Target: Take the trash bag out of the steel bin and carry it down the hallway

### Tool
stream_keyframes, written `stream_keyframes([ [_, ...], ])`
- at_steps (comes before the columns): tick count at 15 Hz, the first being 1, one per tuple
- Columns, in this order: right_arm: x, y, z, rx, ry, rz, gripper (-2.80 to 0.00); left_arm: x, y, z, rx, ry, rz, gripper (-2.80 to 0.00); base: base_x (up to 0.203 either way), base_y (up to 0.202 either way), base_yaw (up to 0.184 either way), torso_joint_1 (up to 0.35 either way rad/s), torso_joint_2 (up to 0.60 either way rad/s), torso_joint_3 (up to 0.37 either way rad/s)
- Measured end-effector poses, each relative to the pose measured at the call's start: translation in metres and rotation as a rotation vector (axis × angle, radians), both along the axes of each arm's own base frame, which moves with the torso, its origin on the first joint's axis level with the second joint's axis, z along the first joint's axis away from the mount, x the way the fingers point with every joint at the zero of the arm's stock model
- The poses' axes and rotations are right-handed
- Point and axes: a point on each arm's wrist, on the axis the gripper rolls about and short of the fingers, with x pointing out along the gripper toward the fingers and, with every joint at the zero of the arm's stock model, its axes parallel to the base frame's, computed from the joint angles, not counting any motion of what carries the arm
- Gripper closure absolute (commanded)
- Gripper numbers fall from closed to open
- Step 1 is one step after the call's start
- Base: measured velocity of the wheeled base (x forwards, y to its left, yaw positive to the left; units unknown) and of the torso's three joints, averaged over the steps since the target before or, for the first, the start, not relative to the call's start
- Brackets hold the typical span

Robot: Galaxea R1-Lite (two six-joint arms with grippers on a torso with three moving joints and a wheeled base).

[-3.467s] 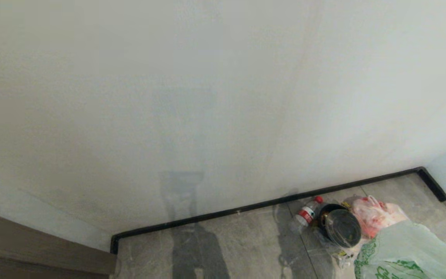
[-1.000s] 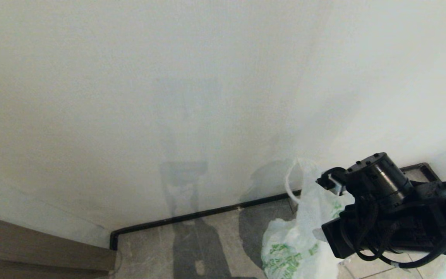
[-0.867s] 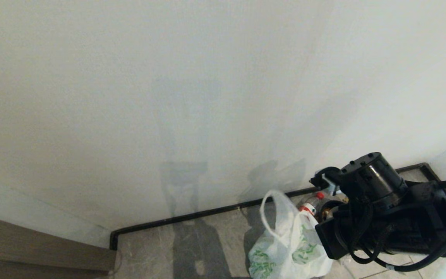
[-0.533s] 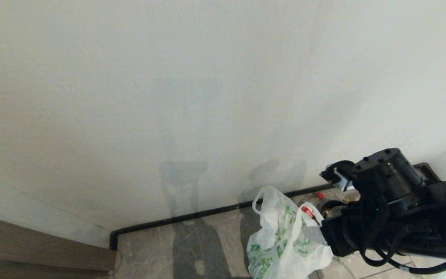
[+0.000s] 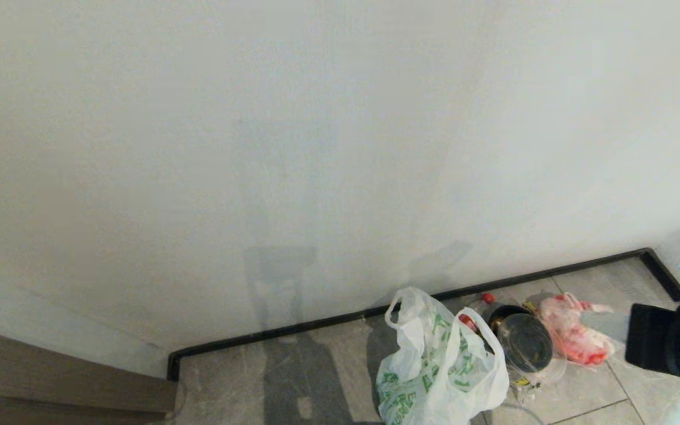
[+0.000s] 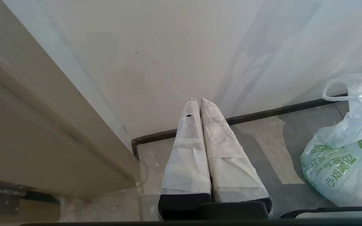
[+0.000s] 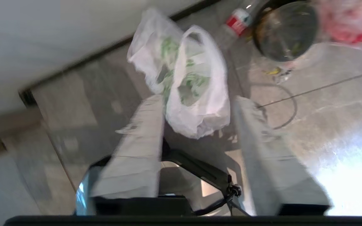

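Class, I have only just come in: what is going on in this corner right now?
The trash bag sits on the floor tiles by the wall, left of the steel bin, with nothing holding it. The right gripper is open above and apart from it. The left gripper is shut, off to the bag's left.

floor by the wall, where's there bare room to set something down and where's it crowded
Bare tiles lie between the door frame and the trash bag, along the baseboard. Another free patch sits nearer the robot than the red-filled bag. It is crowded where trash bag, bottle, steel bin and red-filled bag cluster.
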Motion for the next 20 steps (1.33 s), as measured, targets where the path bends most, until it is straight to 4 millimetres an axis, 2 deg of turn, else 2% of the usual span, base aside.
stream_keyframes([
  [3,-0.028,-0.037,-0.003,0.007,-0.040,-0.145,0.00,0.000,0.000,0.000,0.000,0.000,0.000,0.00,0.000,0.000,0.000,0.000,0.00,0.000],
  [6,-0.072,-0.061,-0.007,-0.031,-0.113,-0.161,0.00,0.000,0.000,0.000,0.000,0.000,0.000,0.00,0.000,0.000,0.000,0.000,0.00,0.000],
  [9,-0.125,-0.068,-0.028,-0.115,-0.198,-0.094,0.00,0.000,0.000,0.000,0.000,0.000,0.000,0.00,0.000,0.000,0.000,0.000,0.00,0.000],
  [12,-0.164,-0.068,-0.060,-0.173,-0.296,-0.047,0.00,0.000,0.000,0.000,0.000,0.000,0.000,0.00,0.000,0.000,0.000,0.000,0.00,0.000],
  [14,-0.170,-0.067,-0.083,-0.211,-0.380,-0.023,0.00,0.000,0.000,0.000,0.000,0.000,0.000,0.00,0.000,0.000,0.000,0.000,0.00,0.000],
  [17,-0.153,-0.066,-0.116,-0.260,-0.482,-0.003,0.00,0.000,0.000,0.000,0.000,0.000,0.000,0.00,0.000,0.000,0.000,0.000,0.00,0.000],
  [20,-0.148,-0.065,-0.122,-0.313,-0.593,0.016,0.00,0.000,0.000,0.000,0.000,0.000,0.000,0.00,0.000,0.000,0.000,0.000,0.00,0.000],
])
